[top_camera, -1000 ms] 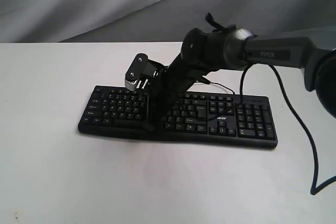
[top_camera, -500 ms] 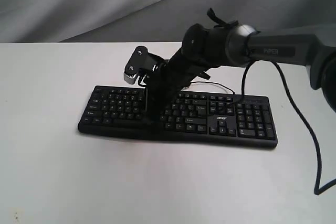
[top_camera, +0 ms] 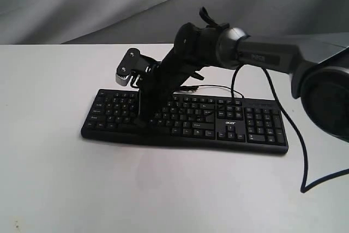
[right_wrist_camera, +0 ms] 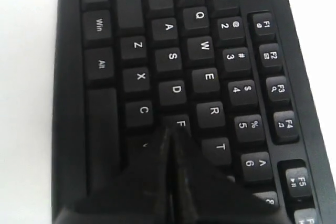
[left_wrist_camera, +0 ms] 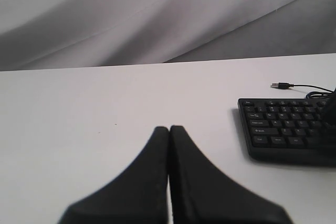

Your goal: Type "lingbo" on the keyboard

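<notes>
The black keyboard (top_camera: 229,119) lies flat on the white table, with its acer logo towards its right part. My right arm reaches across from the right, and my right gripper (top_camera: 140,123) points down onto the keyboard's left half. In the right wrist view the right gripper (right_wrist_camera: 170,130) is shut with nothing in it. Its tip rests at the edge of the F key (right_wrist_camera: 181,124), above the keyboard (right_wrist_camera: 173,59). My left gripper (left_wrist_camera: 169,128) is shut and empty over bare table, well away from the keyboard (left_wrist_camera: 286,127). It is out of the exterior view.
The keyboard's thin cable (top_camera: 218,87) loops behind it and ends in a loose USB plug (left_wrist_camera: 281,85) on the table. A thick black arm cable (top_camera: 297,140) hangs down at the right. White table (top_camera: 65,178) surrounds the keyboard; grey cloth (top_camera: 82,4) forms the backdrop.
My right arm has swung left along the keyboard, carrying the shut gripper from near the keyboard's middle to its left letter keys. The keyboard has not moved.
</notes>
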You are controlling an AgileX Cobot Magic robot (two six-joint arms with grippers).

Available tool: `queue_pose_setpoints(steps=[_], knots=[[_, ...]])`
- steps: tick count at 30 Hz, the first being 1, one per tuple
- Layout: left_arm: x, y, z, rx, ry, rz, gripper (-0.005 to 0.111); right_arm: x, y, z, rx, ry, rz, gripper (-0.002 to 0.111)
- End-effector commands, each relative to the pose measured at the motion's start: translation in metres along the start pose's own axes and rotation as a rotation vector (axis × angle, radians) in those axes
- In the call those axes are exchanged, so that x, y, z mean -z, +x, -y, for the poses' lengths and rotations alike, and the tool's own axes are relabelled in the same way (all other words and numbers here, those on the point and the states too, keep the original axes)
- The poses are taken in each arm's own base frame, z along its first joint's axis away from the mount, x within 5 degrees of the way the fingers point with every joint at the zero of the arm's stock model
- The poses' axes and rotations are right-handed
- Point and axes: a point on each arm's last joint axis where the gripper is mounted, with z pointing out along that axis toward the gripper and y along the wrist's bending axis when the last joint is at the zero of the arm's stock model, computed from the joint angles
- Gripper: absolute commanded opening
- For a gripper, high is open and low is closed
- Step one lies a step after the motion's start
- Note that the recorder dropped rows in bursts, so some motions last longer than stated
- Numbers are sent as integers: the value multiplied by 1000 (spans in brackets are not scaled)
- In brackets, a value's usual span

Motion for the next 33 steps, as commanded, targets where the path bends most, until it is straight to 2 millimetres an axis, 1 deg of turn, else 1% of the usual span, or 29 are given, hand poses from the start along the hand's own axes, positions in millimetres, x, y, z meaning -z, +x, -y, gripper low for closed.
queue_pose_setpoints(steps=[1, 7, 18, 23, 28, 33], knots=[[0, 1, 0, 6, 1, 6, 1, 4, -4, 3, 8, 31, 15, 0], [0, 1, 0, 6, 1, 6, 1, -3, 0, 5, 9, 43, 6, 0], [0, 1, 0, 6, 1, 6, 1, -2, 0, 5, 13, 44, 1, 0], [0, 1, 0, 6, 1, 6, 1, -9, 5, 5, 1, 30, -22, 0], [0, 1, 0, 6, 1, 6, 1, -6, 4, 5, 7, 34, -21, 0], [0, 1, 0, 6, 1, 6, 1, 14, -5, 0, 25, 9, -31, 0]])
